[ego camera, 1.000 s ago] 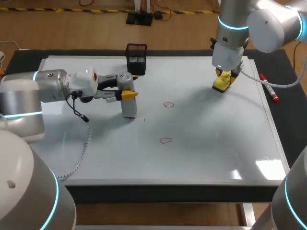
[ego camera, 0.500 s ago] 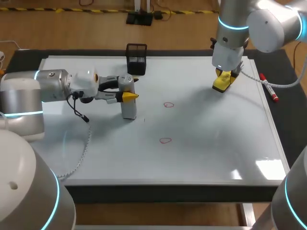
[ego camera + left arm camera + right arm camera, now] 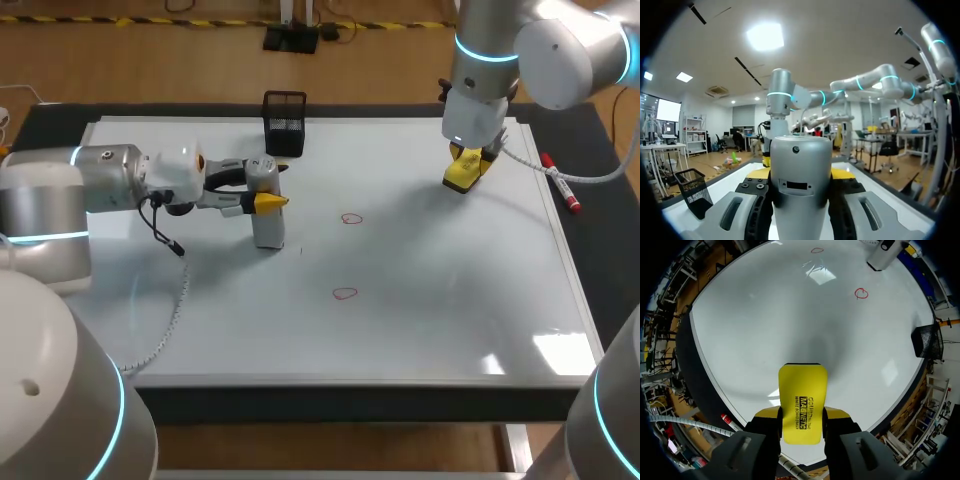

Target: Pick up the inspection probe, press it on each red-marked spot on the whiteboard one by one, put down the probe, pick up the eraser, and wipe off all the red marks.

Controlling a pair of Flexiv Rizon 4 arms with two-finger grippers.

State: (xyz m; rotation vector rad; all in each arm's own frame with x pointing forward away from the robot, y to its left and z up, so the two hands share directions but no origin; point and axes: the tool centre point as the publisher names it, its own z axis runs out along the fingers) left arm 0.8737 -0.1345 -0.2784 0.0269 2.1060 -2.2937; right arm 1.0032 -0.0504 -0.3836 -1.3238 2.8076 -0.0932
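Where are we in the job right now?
Both tools are picked up: the left gripper holds the probe upright on the whiteboard, beside the red marks, and the right gripper holds the eraser. Both marks are unwiped, so pressing, putting down the probe and wiping look left.

I've got the white rectangular whiteboard (image 3: pixel 450 330) flat on the black table (image 3: pixel 600 200). Grey cylindrical probe (image 3: pixel 268 228) upright on board, left of centre, clamped in left gripper (image 3: pixel 272 183). Black mesh basket (image 3: pixel 285 122) behind it at far edge. 2 red marks right of probe: 1 (image 3: pixel 350 218) mid-board, 1 (image 3: pixel 345 293) nearer me. Yellow block eraser (image 3: pixel 462 172) far right, gripped by right gripper (image 3: pixel 468 160). Red marker pen (image 3: pixel 562 185) on table, right of board.
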